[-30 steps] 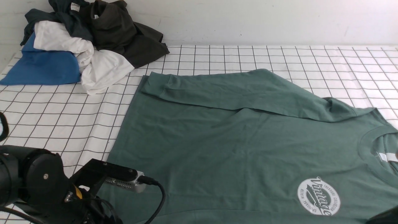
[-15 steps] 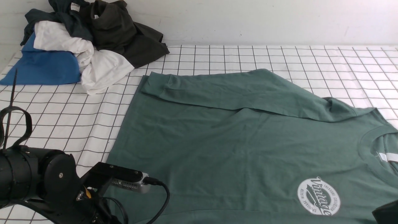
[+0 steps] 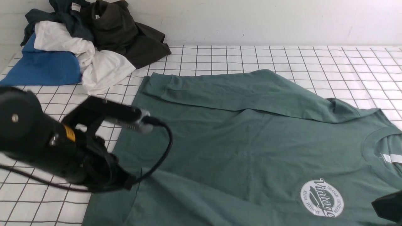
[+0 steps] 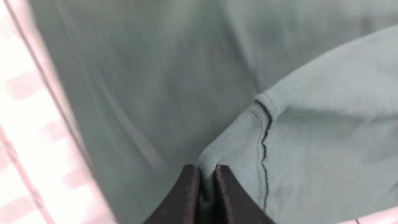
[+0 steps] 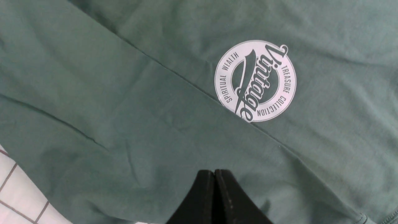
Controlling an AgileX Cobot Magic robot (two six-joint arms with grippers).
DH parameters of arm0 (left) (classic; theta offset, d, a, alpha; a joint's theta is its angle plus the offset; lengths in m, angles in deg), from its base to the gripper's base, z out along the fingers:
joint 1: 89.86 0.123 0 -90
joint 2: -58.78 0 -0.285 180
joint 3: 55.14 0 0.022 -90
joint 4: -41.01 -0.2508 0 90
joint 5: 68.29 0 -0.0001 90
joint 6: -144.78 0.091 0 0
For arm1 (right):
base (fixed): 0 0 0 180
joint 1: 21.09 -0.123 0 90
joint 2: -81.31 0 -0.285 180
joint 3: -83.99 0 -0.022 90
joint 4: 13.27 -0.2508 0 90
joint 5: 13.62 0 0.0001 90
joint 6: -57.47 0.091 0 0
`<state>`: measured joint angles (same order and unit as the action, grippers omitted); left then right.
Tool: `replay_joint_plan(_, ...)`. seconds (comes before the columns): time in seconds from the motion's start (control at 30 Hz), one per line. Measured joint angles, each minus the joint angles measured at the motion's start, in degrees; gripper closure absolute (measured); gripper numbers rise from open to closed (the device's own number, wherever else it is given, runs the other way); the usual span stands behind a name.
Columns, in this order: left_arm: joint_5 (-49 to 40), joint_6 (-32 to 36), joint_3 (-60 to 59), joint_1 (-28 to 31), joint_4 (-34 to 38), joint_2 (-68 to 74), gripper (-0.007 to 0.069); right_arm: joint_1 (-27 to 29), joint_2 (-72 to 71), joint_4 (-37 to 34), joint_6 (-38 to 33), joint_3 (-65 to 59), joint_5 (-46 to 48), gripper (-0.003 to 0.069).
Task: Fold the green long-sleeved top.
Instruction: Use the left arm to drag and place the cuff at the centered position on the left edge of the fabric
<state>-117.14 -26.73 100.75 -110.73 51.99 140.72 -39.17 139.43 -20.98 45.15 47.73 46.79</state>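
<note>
1. The left gripper (image 4: 205, 170) is clenched on the ribbed cuff (image 4: 231, 140) of the near sleeve (image 3: 194, 201); the wrist view shows a thin fold of ribbing pinched between the two dark jaws. Gripping at the cuff probably lets the arm carry the whole sleeve by its end.
2. In the front view the left arm hangs over the hem end of the garment, and the sleeve slopes up from the cloth toward it. This looks like the step of bringing the near sleeve across the body.
3. The right gripper (image 5: 214, 171) has its jaws pressed together with nothing between them. It hangs over the near sleeve beside the round white "Vintage" logo (image 5: 255, 81), perhaps to steady that end. Whether it touches the fabric cannot be told.
4. The green long-sleeved top (image 3: 251, 141) lies chest-up on the grid-patterned table cover (image 3: 282, 56), filling the middle and right of the front view, with its crew neck (image 3: 377, 135) and white neck label (image 3: 391, 158) at the right edge.
5. Its far sleeve (image 3: 245, 91) is laid flat across the far side of the body.
6. The fabric is a muted sage green, mostly smooth with faint creases.
7. A pile of other garments (image 3: 78, 40) sits well apart in the far left corner.
</note>
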Motion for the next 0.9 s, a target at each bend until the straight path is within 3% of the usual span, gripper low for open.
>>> replay_joint_plan(0.37,-11.3,0.2,30.3,1.8,-6.8,17.6,0.0601,0.0,2.3,0.5,0.0,0.1,-0.9,0.0673)
replay_joint_plan(0.63,-12.4,0.2,34.8,6.6,-6.7,29.3,0.0596,0.0,2.3,1.1,0.0,0.1,-0.9,0.0673)
replay_joint_plan(0.8,-10.5,-0.1,35.0,6.9,-7.8,34.7,0.0519,0.0,2.3,1.2,0.0,0.2,-1.4,0.0673)
replay_joint_plan(0.87,-8.9,-2.1,36.6,7.0,-8.6,37.1,0.0423,0.0,3.2,1.3,0.1,1.4,-1.3,0.0673)
replay_joint_plan(0.9,-8.8,-2.5,36.8,7.0,-8.6,37.4,0.0414,0.0,3.3,1.4,0.1,1.8,-1.3,0.0673)
